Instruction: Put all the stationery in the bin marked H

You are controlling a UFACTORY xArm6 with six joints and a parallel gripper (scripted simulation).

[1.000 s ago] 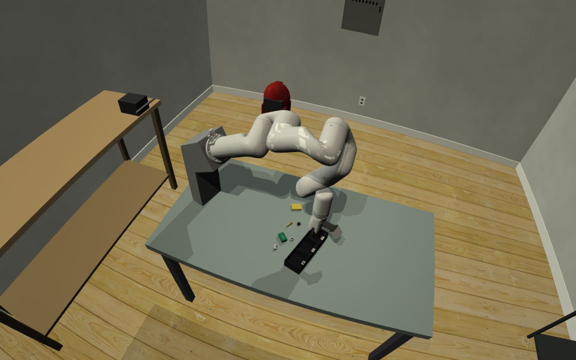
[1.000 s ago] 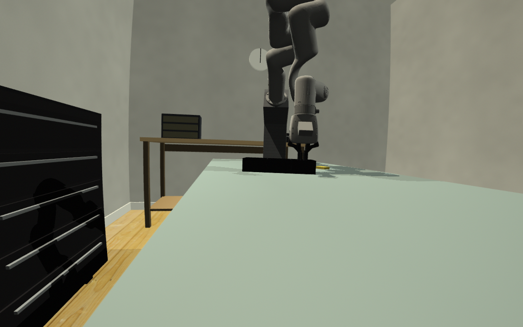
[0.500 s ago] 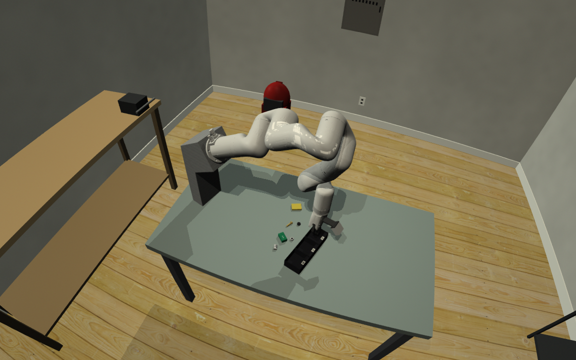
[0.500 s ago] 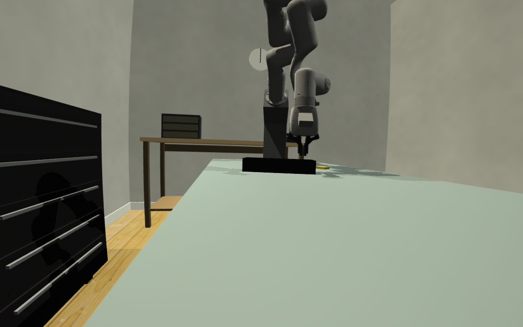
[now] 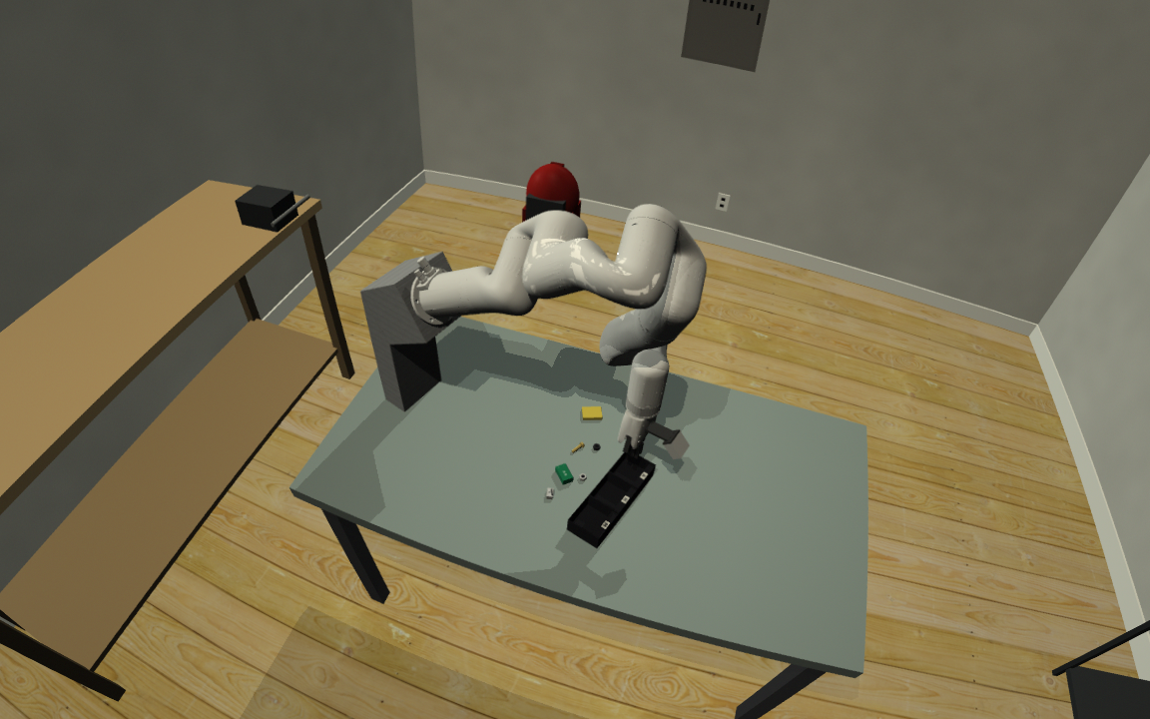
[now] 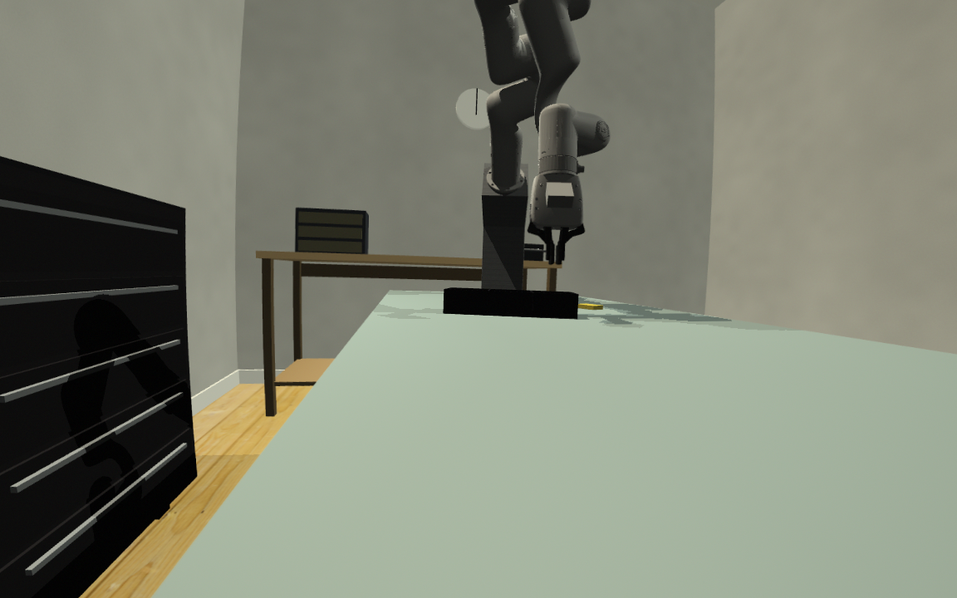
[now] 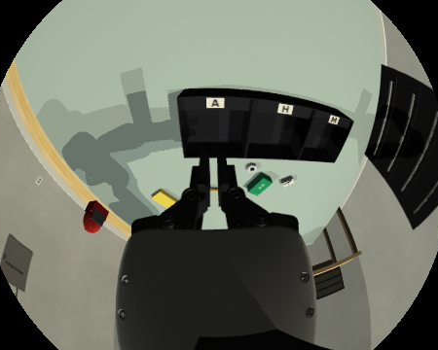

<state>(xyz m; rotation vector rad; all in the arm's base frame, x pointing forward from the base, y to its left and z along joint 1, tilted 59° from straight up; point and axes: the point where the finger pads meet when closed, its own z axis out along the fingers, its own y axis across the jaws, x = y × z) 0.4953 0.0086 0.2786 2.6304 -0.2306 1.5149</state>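
Note:
A black row of three bins [image 5: 591, 527] [image 6: 509, 302] [image 7: 245, 96] stands on the grey-green table [image 5: 740, 554] [image 6: 542, 446] [image 7: 213, 26]. In the wrist view its labels read A at the near end, then H, then M. My gripper [image 5: 635, 444] [image 6: 555, 256] [image 7: 213, 163] hangs a little above the A end of the row, fingers partly open with nothing between them. A green block [image 5: 564, 472] [image 7: 258, 185], a small white ring [image 5: 581, 475] [image 7: 250, 167] and a small grey piece [image 5: 549, 492] [image 7: 285, 181] lie on the table beside the bins.
A yellow sponge-like block [image 5: 592, 411] [image 6: 591, 306] [image 7: 163, 197], a small brass piece [image 5: 576, 447] and a small black round thing [image 5: 596, 445] lie further back. The arm's grey base block [image 5: 400, 335] stands at the table's far left corner. A black drawer cabinet [image 6: 66, 356] stands beside the table.

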